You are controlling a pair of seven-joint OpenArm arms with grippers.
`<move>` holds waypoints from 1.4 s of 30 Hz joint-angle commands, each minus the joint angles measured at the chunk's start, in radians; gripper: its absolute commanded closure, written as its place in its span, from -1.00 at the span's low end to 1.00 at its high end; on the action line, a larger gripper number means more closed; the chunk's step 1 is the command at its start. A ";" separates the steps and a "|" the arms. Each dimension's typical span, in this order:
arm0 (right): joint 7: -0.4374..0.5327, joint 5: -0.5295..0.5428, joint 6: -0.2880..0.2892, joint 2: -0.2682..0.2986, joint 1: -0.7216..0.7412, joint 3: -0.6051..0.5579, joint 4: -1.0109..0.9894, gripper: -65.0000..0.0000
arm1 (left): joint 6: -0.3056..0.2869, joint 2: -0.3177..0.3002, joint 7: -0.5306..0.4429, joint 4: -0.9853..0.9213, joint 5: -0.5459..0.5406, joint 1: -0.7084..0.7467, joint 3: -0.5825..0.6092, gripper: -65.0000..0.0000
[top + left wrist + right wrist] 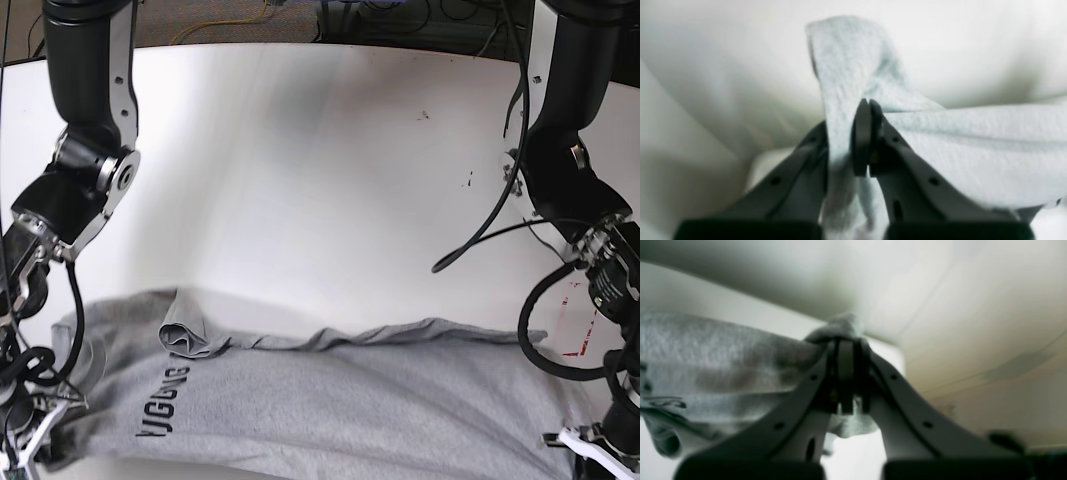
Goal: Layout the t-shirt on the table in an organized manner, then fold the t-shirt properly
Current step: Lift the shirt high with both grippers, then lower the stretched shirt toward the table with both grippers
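The grey t-shirt (330, 400) is held stretched in the air between the two grippers, above the near part of the white table (300, 180), running almost from one near corner to the other. Its black block lettering (165, 402) sits toward the side where the right arm works. One sleeve (190, 335) is folded over on itself just above the lettering, and a long ridge of wrinkles runs from it along the shirt's far edge toward the left arm's side.

The right gripper (845, 340) is clamped tight on a bunched bit of the grey fabric (723, 366); the cloth bulges out above the closed jaws and drapes away to one side. In the base view this gripper (25, 450) is at the near corner, right at the shirt's end.

The left gripper (868, 106) is likewise pinched shut on the t-shirt (973, 146); a flap of fabric stands up past the jaw tips, and the rest spreads off to the side. From the base view it (590, 445) sits at the opposite near corner, beside a red tape mark (578, 320) on the table. A black cable (500, 200) loops down from the left arm over the tabletop.

The far half of the table carries only a few dark specks (468, 182).
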 commanded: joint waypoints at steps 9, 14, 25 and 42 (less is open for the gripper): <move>-0.054 0.009 -0.004 0.061 0.353 -0.129 0.011 1.00 | 0.002 -0.034 -0.031 0.023 -0.010 -0.322 0.000 0.97; -0.062 0.007 -0.004 0.064 0.359 -0.135 0.012 1.00 | 0.002 -0.031 -0.020 -0.003 -0.010 -0.338 0.002 0.97; -0.070 0.010 -0.004 0.076 0.192 -0.088 0.089 1.00 | -0.003 -0.031 -0.023 -0.005 -0.013 -0.237 0.000 0.97; -0.060 0.012 -0.004 -0.010 -0.399 0.110 0.302 1.00 | -0.004 -0.037 -0.023 0.056 -0.117 0.132 -0.101 0.97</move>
